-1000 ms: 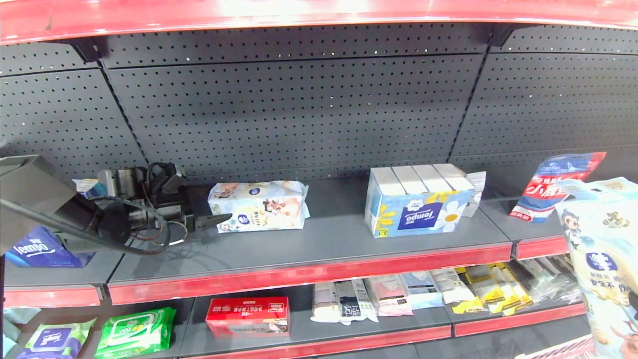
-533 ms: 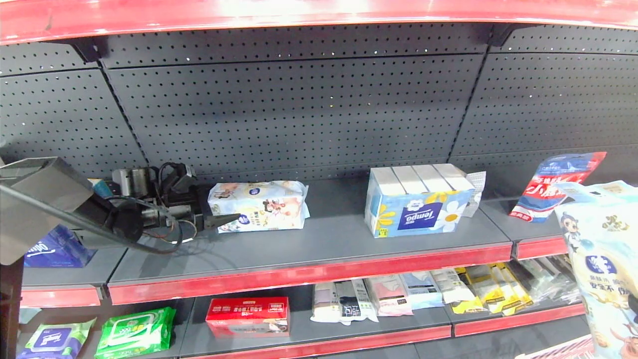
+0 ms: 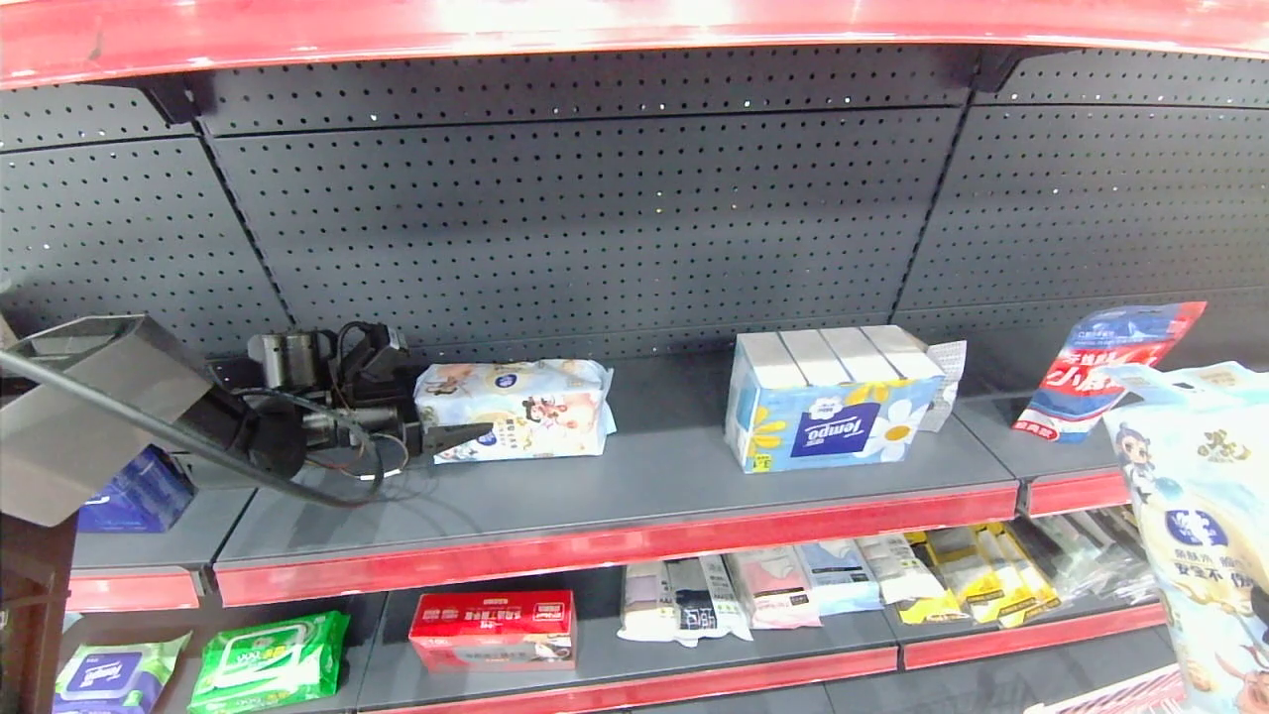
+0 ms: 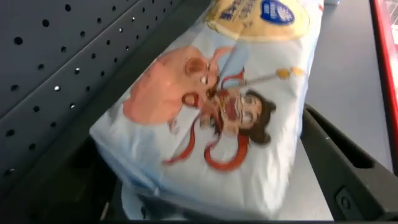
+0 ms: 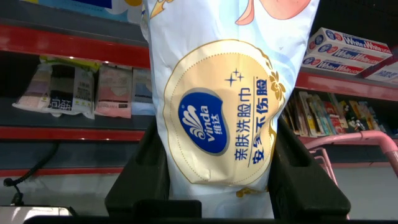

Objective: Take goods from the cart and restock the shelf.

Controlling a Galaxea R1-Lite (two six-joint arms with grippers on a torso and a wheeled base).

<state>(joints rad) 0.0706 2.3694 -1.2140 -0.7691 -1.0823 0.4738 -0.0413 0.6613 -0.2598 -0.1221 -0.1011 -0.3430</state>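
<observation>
Left gripper (image 3: pixel 461 421) jaws apart, straddling end of tissue pack (image 3: pixel 514 409) lying on shelf (image 3: pixel 615 486). Right gripper (image 5: pixel 214 155) clamped on second pack (image 3: pixel 1195 526), upright, off shelf. Packs likely soft, light, film slippery; grip mid-body across narrow width.

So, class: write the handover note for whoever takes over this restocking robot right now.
Left gripper: open, straddling one end of the cartoon-print pack lying on the middle shelf.
Right gripper: shut on a matching pack, held upright at the right.
Done: one pack shelved.
Left: free the left gripper, then shelve the matching pack, perhaps beside the first.
</observation>
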